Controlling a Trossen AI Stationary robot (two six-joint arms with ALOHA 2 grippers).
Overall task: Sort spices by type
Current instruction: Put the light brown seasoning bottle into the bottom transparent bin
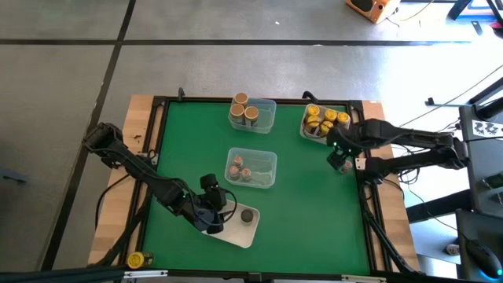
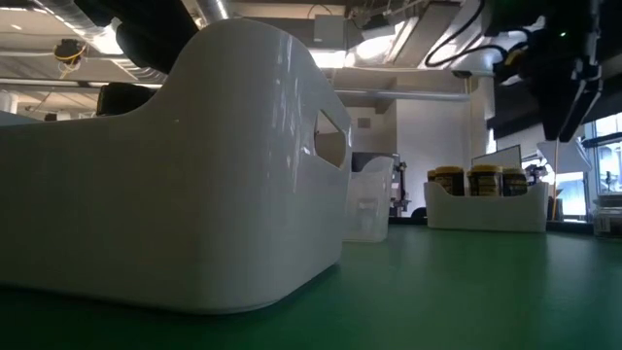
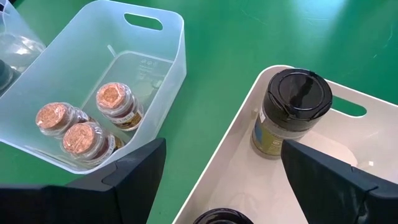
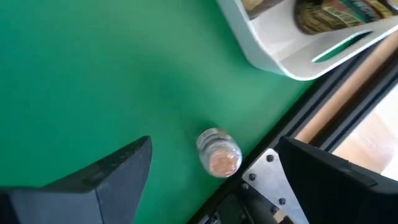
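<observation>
The green table (image 1: 299,212), seen from above, carries four trays. At about 12 o'clock stands a clear tray (image 1: 263,115) with three tan-topped jars (image 1: 245,108); at 1 o'clock a white tray (image 1: 308,130) packed with yellow-topped jars (image 1: 325,119); at the centre a second clear tray (image 1: 263,167) holding three brownish-topped jars (image 3: 93,121); and at 6 o'clock a white tray (image 1: 245,233) with one dark-lidded jar (image 3: 291,111) upright — the rim of a second dark lid (image 3: 222,217) shows at the edge of the left wrist view.

Judged from this layout, the sorting is nearly finished: each tray holds a single type. You have one stray left — a brownish-topped jar (image 4: 219,153) standing upright on the bare green surface at about 3 o'clock, close to the table's right frame and just outside the yellow-jar tray. It belongs, by its top, with the three in the central clear tray.

Right gripper (image 1: 339,163): it hovers directly above the stray jar, fingers (image 4: 81,180) spread wide and empty, the jar standing between them but not touched. Expect to descend, close on it, and carry it toward 9 o'clock.

Left gripper (image 1: 211,214): it hangs over the near white tray at 6 o'clock, fingers parted and holding nothing, the upright dark-lidded jar just ahead of it.
</observation>
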